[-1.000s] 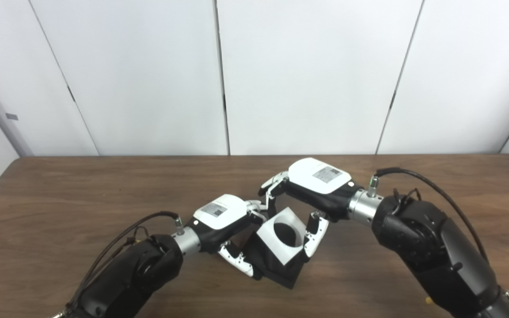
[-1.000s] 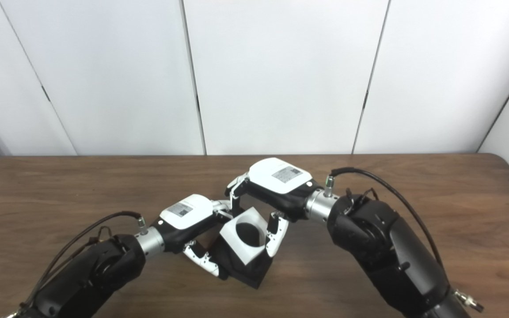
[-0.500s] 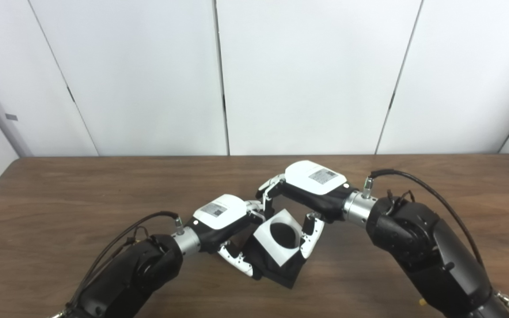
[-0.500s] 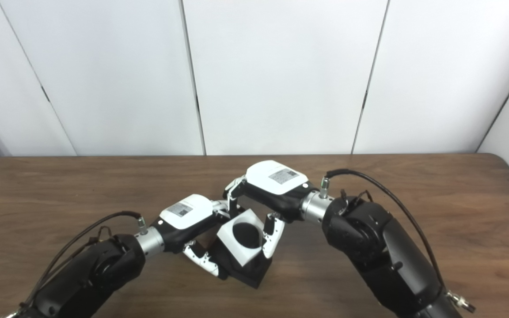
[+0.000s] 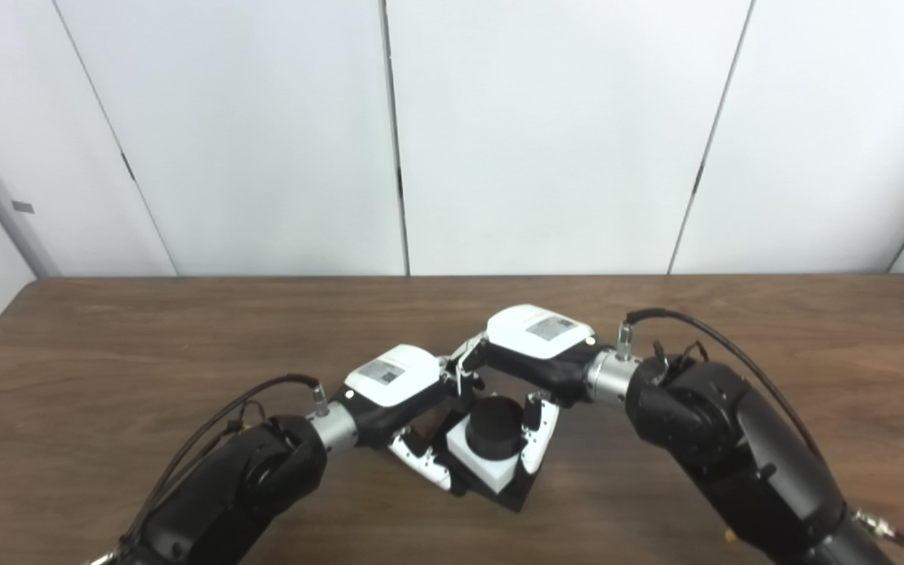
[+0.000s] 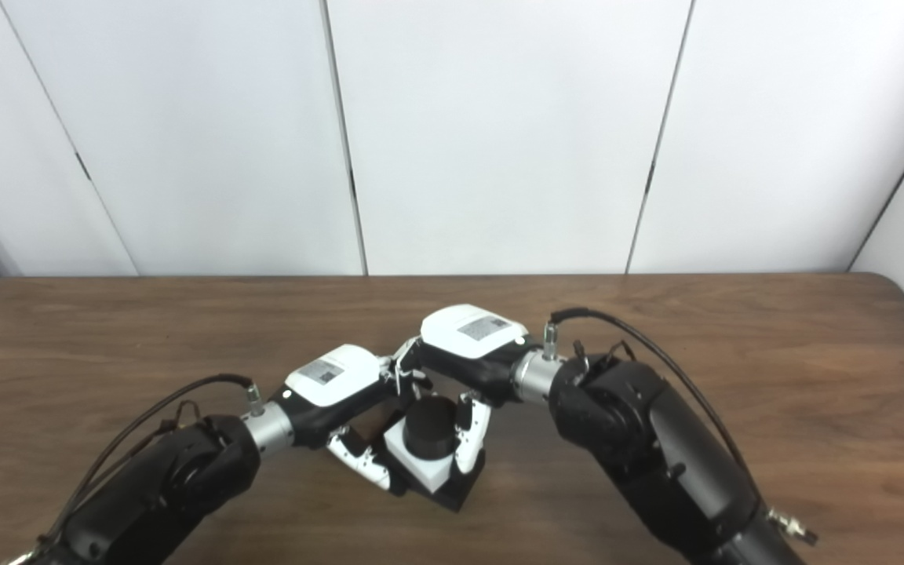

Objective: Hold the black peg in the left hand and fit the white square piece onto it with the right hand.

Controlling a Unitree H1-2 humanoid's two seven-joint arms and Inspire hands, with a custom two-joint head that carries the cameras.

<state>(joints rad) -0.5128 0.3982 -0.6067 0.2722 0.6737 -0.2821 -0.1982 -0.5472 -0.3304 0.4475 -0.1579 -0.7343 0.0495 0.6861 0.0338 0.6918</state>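
A dark wood-grain tabletop [image 5: 146, 329] runs the width of both views, and behind it stands a wall of white panels [image 5: 264, 133] split by thin dark seams. Nothing else lies loose on the wood near the work; the two black arms fill the near part of it and hide the tabletop beneath them.

Near the middle of the tabletop, toward the front edge, sits the black peg [image 5: 497, 428], a round stub rising from a dark square base [image 5: 516, 493] that rests on the wood. The white square piece [image 5: 482, 464] is seated down around the peg, so the peg's rounded top stands proud through the hole in its middle, and the white piece lies on the base.

The left hand [image 5: 409, 404] comes in from the left and is closed on the left side of the base, with its white fingers [image 5: 421, 468] curled low against the dark edge. The right hand [image 5: 526, 369] reaches over from the right and grips the white square piece, its thumb pressed to the right side and its other fingers at the far side, beside the left hand's knuckles. The two hands nearly touch above the far corner of the piece.

Each hand carries a small printed label [image 5: 550, 327] on its white back; the print is too small to read. A black cable [image 5: 703, 337] loops from the right wrist back over the forearm.
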